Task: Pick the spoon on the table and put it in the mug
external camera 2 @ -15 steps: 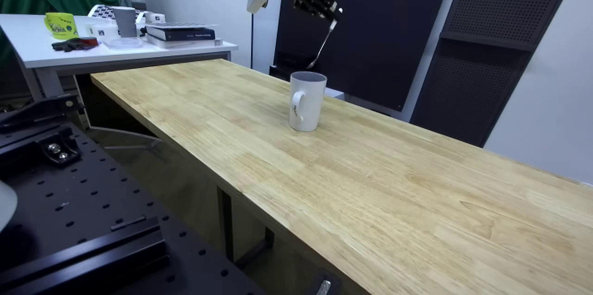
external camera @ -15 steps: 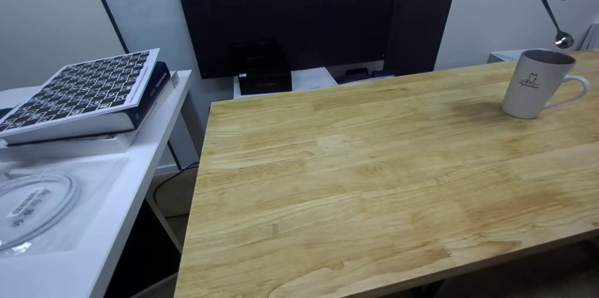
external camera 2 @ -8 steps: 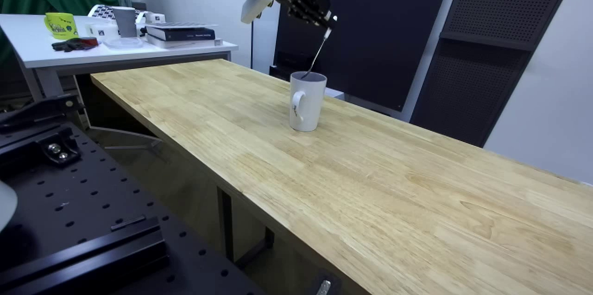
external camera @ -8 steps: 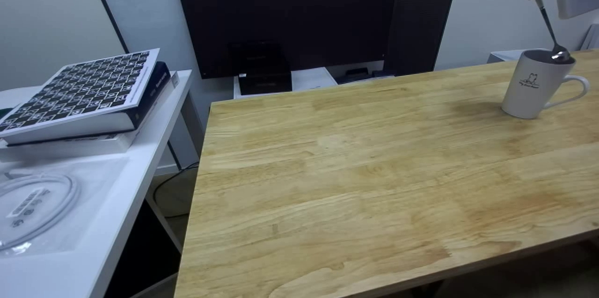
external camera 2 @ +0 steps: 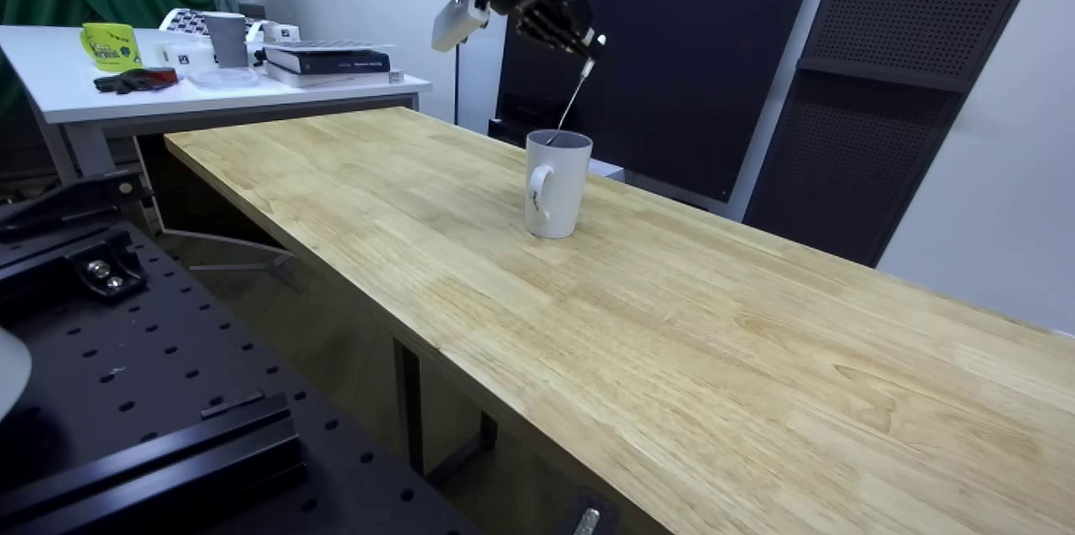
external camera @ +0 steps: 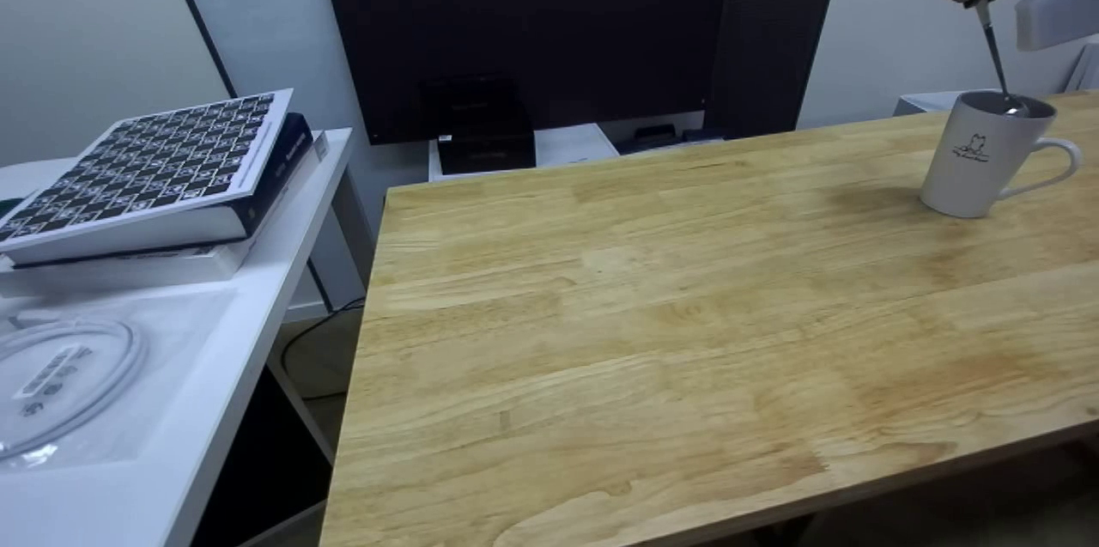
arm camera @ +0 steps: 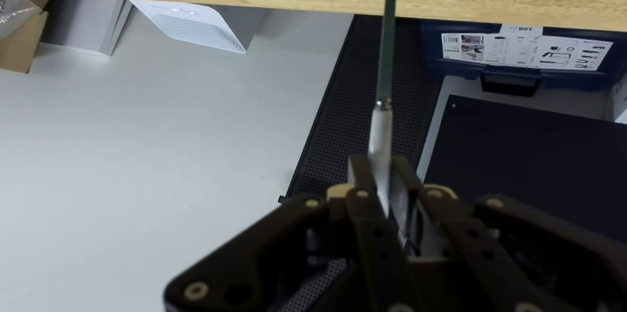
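Spoon (arm camera: 386,67): lower than before, bowl inside the mug (external camera: 979,165)
Fingers (arm camera: 362,177): clamped on the spoon's white end, its shaft slanting below

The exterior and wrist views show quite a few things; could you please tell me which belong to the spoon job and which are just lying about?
Part of the job: metal spoon, grey-white mug, wooden tabletop, gripper holding the spoon.
Just lying about: yellow-green mug, grey cup, book stack, checkered board on top of it, coiled white cable.
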You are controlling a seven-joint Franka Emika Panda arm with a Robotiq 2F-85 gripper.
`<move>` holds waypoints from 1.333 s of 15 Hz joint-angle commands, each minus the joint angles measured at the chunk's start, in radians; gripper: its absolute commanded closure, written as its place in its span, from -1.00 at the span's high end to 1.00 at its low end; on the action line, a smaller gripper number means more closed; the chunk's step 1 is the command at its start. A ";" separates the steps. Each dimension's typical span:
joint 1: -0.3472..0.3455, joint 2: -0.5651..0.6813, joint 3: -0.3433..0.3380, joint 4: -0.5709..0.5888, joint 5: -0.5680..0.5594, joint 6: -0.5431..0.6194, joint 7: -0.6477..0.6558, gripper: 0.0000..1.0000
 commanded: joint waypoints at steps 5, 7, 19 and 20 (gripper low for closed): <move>-0.028 0.045 0.040 -0.006 -0.038 -0.035 0.104 -0.93; -0.032 0.056 0.043 -0.006 -0.036 -0.035 0.109 -0.93; -0.047 0.051 0.057 0.010 0.038 -0.018 0.024 0.46; -0.049 0.036 0.060 0.012 0.052 -0.004 0.007 0.57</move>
